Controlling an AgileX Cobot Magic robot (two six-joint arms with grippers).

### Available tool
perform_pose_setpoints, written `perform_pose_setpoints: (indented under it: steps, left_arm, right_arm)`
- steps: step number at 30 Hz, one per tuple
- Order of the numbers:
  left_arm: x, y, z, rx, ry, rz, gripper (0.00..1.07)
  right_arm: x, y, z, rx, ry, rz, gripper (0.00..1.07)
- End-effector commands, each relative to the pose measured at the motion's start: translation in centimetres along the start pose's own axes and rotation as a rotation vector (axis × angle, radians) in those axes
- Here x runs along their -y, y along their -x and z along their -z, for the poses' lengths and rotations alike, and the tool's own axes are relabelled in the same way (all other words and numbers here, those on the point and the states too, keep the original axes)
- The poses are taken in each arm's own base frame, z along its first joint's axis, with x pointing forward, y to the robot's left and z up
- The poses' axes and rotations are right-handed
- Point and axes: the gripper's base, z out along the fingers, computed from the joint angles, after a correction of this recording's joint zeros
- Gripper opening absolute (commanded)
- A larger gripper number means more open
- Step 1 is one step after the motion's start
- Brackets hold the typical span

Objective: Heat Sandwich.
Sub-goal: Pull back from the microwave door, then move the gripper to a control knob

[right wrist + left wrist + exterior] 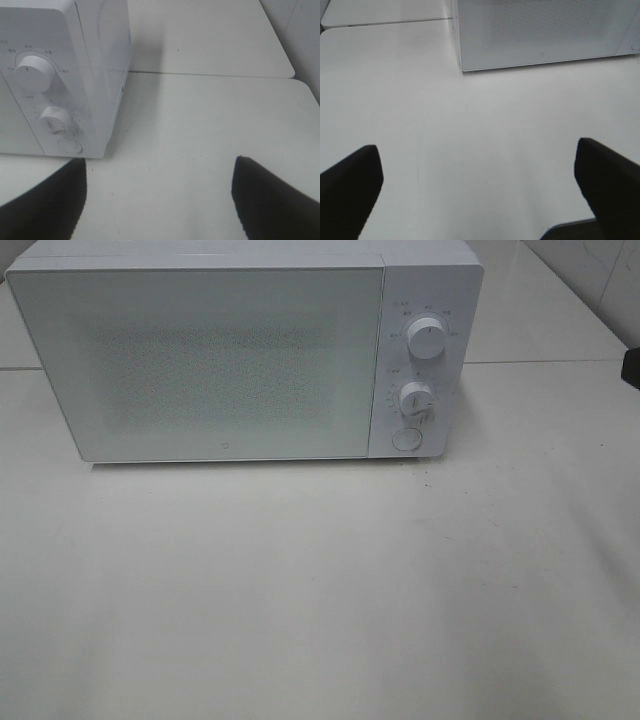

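The sandwich is out of view in every frame. A white microwave (pixel 240 350) stands at the back of the table with its door shut; its two knobs (pixel 428 338) and round button (pixel 405 439) are on its right side. The exterior view shows only a bit of my right gripper, at the right edge. In the left wrist view my left gripper (pixel 480 195) hangs open over bare table, the microwave's door (pixel 545 30) lying ahead of it. My right gripper (pixel 160 200) is open too, with nothing between its fingers, near the microwave's control panel (pixel 45 100).
The white table (pixel 320 590) stretches in front of the microwave. A seam between two tabletops (pixel 210 75) runs behind the right gripper. A dark bit of the right gripper shows at the far right edge.
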Motion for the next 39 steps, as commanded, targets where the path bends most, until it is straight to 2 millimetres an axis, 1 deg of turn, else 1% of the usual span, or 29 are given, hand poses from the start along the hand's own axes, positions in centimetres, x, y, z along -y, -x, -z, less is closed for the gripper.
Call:
perform_pose_setpoints:
  steps: [1, 3, 4, 6, 8, 9, 11, 13, 15, 16, 19, 21, 26, 28, 31, 36, 37, 39]
  left_arm:
    - [0.1, -0.1, 0.3, 0.035, 0.001, 0.003, 1.01]
    - [0.1, -0.1, 0.3, 0.035, 0.001, 0.003, 1.01]
    - [0.1, -0.1, 0.3, 0.035, 0.001, 0.003, 1.01]
    - [0.1, -0.1, 0.3, 0.035, 0.002, 0.002, 1.01]
    - [0.1, -0.1, 0.3, 0.035, 0.002, 0.002, 1.01]
    - [0.1, -0.1, 0.3, 0.035, 0.002, 0.002, 1.01]
    - [0.1, -0.1, 0.3, 0.035, 0.002, 0.002, 1.01]
    - [0.1, -0.1, 0.3, 0.035, 0.002, 0.002, 1.01]
    - [0.1, -0.1, 0.3, 0.035, 0.002, 0.002, 1.01]
    - [0.1, -0.1, 0.3, 0.035, 0.002, 0.002, 1.01]
    - [0.1, -0.1, 0.3, 0.035, 0.002, 0.002, 1.01]
    - [0.1, -0.1, 0.3, 0.035, 0.002, 0.002, 1.01]
    - [0.1, -0.1, 0.3, 0.035, 0.002, 0.002, 1.01]
    - [0.1, -0.1, 0.3, 0.035, 0.002, 0.002, 1.01]
    - [0.1, -0.1, 0.3, 0.035, 0.002, 0.002, 1.01]
    - [0.1, -0.1, 0.3, 0.035, 0.002, 0.002, 1.01]
    - [0.1, -0.1, 0.3, 0.035, 0.002, 0.002, 1.01]
    - [0.1, -0.1, 0.3, 0.035, 0.002, 0.002, 1.01]
  right_arm:
    - [-0.2, -0.6, -0.2, 0.14, 0.021, -0.008, 0.76]
    - [-0.3, -1.1, -0.2, 0.201, 0.032, -0.012, 0.76]
    - [-0.3, -1.1, -0.2, 0.201, 0.032, -0.012, 0.76]
    - [-0.3, -2.0, -0.2, 0.251, 0.034, -0.037, 0.76]
    - [-0.2, -2.6, -0.1, 0.269, 0.024, -0.041, 0.76]
    - [-0.2, -2.6, -0.1, 0.269, 0.024, -0.041, 0.76]
    - [0.0, -3.6, -0.1, 0.292, 0.004, -0.035, 0.76]
    - [0.1, -4.1, -0.3, 0.304, -0.01, -0.058, 0.76]
    - [0.2, -4.4, -0.4, 0.309, -0.016, -0.072, 0.76]
    - [0.2, -4.9, -0.7, 0.308, -0.02, -0.073, 0.76]
    - [0.2, -5.4, -1.2, 0.293, -0.022, -0.072, 0.76]
    - [0.2, -6.0, -2.1, 0.263, -0.026, -0.07, 0.76]
    - [0.2, -6.6, -3.2, 0.235, -0.03, -0.067, 0.76]
    - [0.3, -6.7, -3.4, 0.233, -0.03, -0.067, 0.76]
    - [-0.4, -6.9, -3.8, 0.227, -0.021, -0.079, 0.76]
    - [-2.0, -7.2, -4.2, 0.235, -0.026, -0.035, 0.76]
    - [-2.0, -7.2, -4.2, 0.235, -0.026, -0.035, 0.76]
    - [-3.2, -7.6, -4.5, 0.238, -0.03, -0.002, 0.76]
